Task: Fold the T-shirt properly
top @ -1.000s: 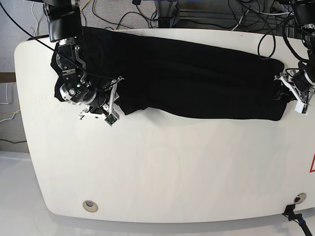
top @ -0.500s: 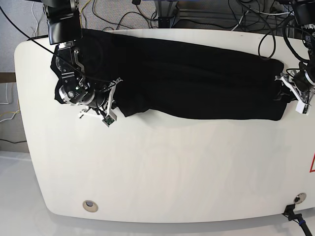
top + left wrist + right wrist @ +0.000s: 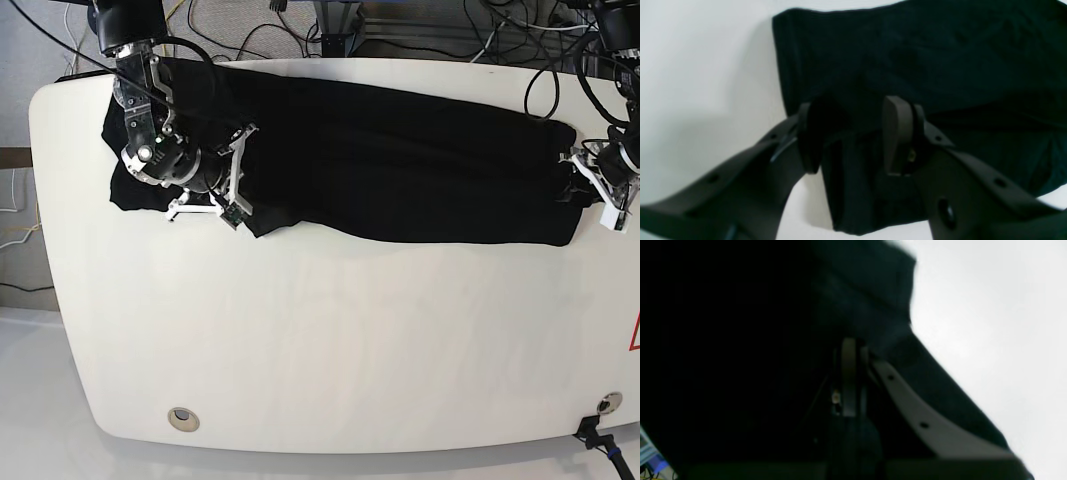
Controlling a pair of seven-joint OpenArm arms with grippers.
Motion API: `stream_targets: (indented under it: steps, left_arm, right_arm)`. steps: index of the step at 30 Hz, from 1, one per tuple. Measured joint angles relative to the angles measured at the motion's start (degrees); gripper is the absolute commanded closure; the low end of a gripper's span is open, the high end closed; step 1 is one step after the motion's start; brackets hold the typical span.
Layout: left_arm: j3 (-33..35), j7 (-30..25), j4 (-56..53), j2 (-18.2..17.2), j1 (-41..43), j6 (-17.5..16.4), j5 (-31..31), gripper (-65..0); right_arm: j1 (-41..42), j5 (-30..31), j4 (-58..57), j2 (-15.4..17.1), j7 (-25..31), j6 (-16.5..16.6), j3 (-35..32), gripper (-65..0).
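Two grippers work the plain black cloth T-shirt (image 3: 400,160), its long axis running 9-to-3 across the white table (image 3: 330,350). Right gripper (image 3: 850,386) pinched shut on cloth at 9; left gripper (image 3: 853,136) half-open, straddling the 3 o'clock hem.

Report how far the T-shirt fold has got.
Done: the T-shirt lies as a long band across the far part of the table, apparently folded once lengthwise. In hand: the right gripper is shut on cloth at one end; the left gripper straddles the other end, fingers apart, not pinching. Left: bringing the ends together into a compact fold.
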Motion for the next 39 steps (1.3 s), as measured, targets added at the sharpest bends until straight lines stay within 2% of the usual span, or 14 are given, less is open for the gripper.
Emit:
stream_targets:
  steps: [7, 17, 20, 26, 32, 39]
  left_arm:
    - [0.26, -1.16, 0.17, -0.15, 0.07, 0.17, -0.22, -27.2]
    - [0.26, -1.14, 0.17, 0.02, 0.28, 0.17, -0.07, -26.3]
    - [0.42, -1.11, 0.17, 0.33, 0.55, 0.22, -0.02, -26.4]
    - [0.48, -1.09, 0.17, 0.33, 0.61, 0.20, -0.07, -26.4]
    - [0.52, -1.18, 0.17, 0.35, 0.63, 0.22, -0.07, -26.6]
    - [0.52, -1.33, 0.17, 0.39, 0.63, 0.22, -0.07, -26.4]
  right_arm:
    - [-3.69, 7.43, 5.92, -0.07, -0.96, 0.46, -0.37, 0.0]
    - [-8.26, 13.29, 9.01, 0.17, -0.81, 0.46, -0.72, 0.0]
    - [-9.53, 13.27, 9.31, 0.13, -5.53, 0.61, -1.09, 0.0]
    - [-11.21, 15.08, 9.31, 0.02, -8.44, 1.07, -1.36, 0.0]
    - [-11.37, 18.23, 9.73, 0.00, -13.84, 1.18, -1.70, 0.0]
    - [-11.41, 23.45, 10.54, -0.15, -16.24, 1.60, -1.90, -9.1]
